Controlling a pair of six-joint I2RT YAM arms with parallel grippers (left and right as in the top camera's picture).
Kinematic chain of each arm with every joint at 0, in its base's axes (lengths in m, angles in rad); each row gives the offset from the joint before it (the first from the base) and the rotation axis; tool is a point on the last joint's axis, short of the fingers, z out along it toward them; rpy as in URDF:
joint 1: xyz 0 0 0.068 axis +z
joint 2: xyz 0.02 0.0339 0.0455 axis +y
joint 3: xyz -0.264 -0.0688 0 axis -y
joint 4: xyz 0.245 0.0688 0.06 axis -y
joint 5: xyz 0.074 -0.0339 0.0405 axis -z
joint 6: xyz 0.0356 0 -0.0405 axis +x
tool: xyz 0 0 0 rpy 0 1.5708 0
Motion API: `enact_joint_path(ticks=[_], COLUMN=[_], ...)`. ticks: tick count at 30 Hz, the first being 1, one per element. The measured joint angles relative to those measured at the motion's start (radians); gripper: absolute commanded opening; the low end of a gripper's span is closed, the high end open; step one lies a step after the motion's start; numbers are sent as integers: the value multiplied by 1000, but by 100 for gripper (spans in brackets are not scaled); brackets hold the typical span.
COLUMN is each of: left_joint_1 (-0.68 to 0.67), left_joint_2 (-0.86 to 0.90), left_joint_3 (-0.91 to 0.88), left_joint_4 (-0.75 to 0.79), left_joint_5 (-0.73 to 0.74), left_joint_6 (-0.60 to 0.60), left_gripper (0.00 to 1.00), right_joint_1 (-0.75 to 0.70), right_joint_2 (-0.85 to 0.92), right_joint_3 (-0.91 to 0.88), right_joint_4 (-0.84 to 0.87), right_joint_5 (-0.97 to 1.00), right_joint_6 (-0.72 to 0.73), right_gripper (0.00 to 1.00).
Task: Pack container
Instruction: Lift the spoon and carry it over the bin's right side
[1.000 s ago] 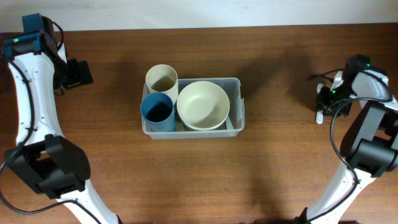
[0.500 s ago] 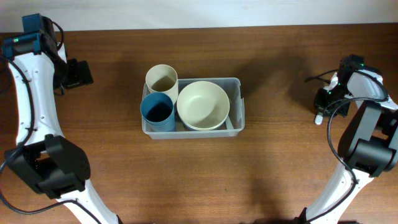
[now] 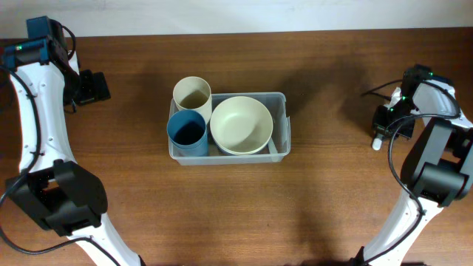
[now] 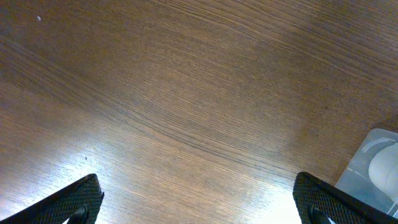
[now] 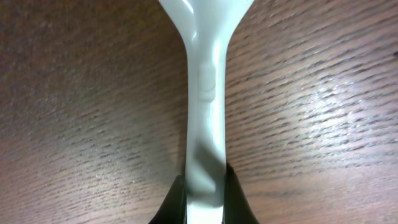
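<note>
Here, the handle of a white plastic utensil (image 5: 204, 93) is clamped between the closed fingers of the right gripper (image 5: 204, 198), over the brown wooden table (image 5: 311, 124). The left gripper (image 4: 199, 202) is spread wide, with nothing held. The clear rectangular plastic container (image 3: 284, 125) is set between both grippers, well apart from each.

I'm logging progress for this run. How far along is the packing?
Done: a cream cup, a blue cup and a bowl sit in the container. In hand: the right gripper is shut on the handle of a white utensil, well off to the container's right. The left gripper is open and empty over the table. Left: carry the utensil over and put it in.
</note>
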Motion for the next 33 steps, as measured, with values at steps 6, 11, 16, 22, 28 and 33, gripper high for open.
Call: enact_joint_path(ticks=[6, 11, 16, 22, 28, 33], left_joint_1=[0, 0, 0, 0, 0, 0], left_joint_2=[0, 0, 0, 0, 0, 0], left_joint_3=[0, 0, 0, 0, 0, 0], left_joint_4=[0, 0, 0, 0, 0, 0], left_joint_5=[0, 0, 0, 0, 0, 0], left_joint_6=[0, 0, 0, 0, 0, 0], left_gripper=[100, 100, 100, 100, 100, 100], right_joint_1=[0, 2, 2, 5, 29, 37], right_joint_2=[37, 70, 74, 74, 74, 74], right_joint_3=[64, 124, 179, 193, 193, 193], right_joint_4=[-80, -124, -148, -151, -154, -179], right_joint_5=[-79, -180, -233, -319, -480, -631], right_joint_6=[-41, -84, -109, -157, -240, -307], right_gripper=[7, 7, 7, 7, 7, 7])
